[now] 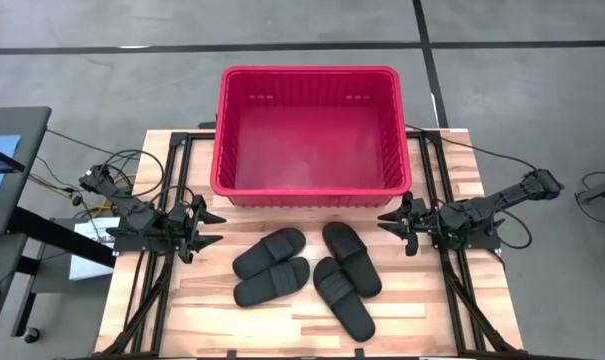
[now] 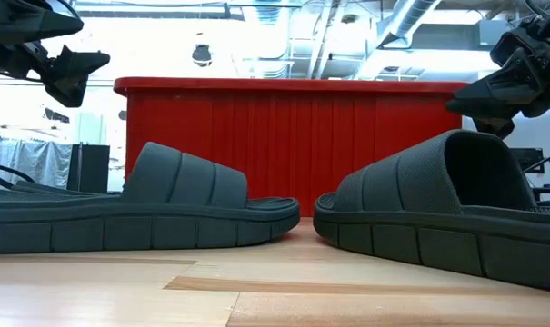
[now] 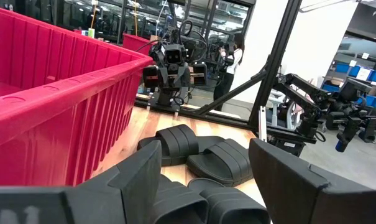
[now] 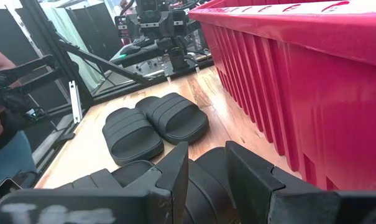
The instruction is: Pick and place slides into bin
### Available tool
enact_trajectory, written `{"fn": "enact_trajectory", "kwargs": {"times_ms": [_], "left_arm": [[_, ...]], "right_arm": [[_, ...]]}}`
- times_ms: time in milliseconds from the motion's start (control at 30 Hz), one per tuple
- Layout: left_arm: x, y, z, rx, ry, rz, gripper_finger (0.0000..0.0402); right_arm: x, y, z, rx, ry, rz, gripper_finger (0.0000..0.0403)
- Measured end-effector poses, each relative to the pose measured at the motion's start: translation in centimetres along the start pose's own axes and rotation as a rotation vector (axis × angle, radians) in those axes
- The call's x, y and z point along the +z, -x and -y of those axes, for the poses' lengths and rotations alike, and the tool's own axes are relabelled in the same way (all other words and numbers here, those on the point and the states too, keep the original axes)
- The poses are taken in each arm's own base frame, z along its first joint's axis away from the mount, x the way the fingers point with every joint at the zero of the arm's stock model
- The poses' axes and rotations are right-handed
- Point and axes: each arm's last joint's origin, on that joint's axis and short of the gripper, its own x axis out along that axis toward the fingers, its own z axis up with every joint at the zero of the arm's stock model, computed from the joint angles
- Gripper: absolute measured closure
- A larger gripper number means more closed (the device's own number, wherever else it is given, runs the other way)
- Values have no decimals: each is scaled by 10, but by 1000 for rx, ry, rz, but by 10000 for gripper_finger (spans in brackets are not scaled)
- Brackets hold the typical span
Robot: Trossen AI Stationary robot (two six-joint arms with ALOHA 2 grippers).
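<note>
- The four slides lay on the wooden table in front of the bin, in two pairs: one pair side by side toward the left, the other pair just to their right, its nearer slide reaching farthest from the bin.
- All four sat sole down, straps up (none of them was in the bin).
- The bin, a red basket with slotted sides, stood at the far middle of the table, its floor bare.
- The left gripper hovered near the bin's left front corner, just left of the slides; its fingers were spread apart and held nothing.
- The right gripper hung near the bin's right front corner, just right of the slides, fingers parted and also holding nothing.
- In the left wrist view a person stood in the room beyond the table.
</note>
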Motion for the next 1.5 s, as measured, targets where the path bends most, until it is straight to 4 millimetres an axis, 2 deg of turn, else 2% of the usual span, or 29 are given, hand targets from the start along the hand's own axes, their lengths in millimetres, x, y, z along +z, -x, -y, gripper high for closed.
{"fn": "enact_trajectory", "kwargs": {"times_ms": [567,633,800,967,1067,1200,1367,1500], "left_arm": [[3,0,-2,68,24,36,168],[4,0,-1,56,85,47,168],[12,1,0,43,374,125,168],[28,4,-2,72,597,301,168],[43,9,-1,-13,677,419,168],[65,21,2,-326,697,578,168],[96,38,9,-659,531,718,168],[122,48,9,-675,412,824,168]], "right_arm": [[0,0,0,0,0,0,305],[0,0,0,0,0,0,305],[0,0,0,0,0,0,305],[0,0,0,0,0,-1,305],[0,0,0,0,0,-1,305],[0,0,0,1,0,0,305],[0,0,0,0,0,0,305],[0,0,0,0,0,0,305]]}}
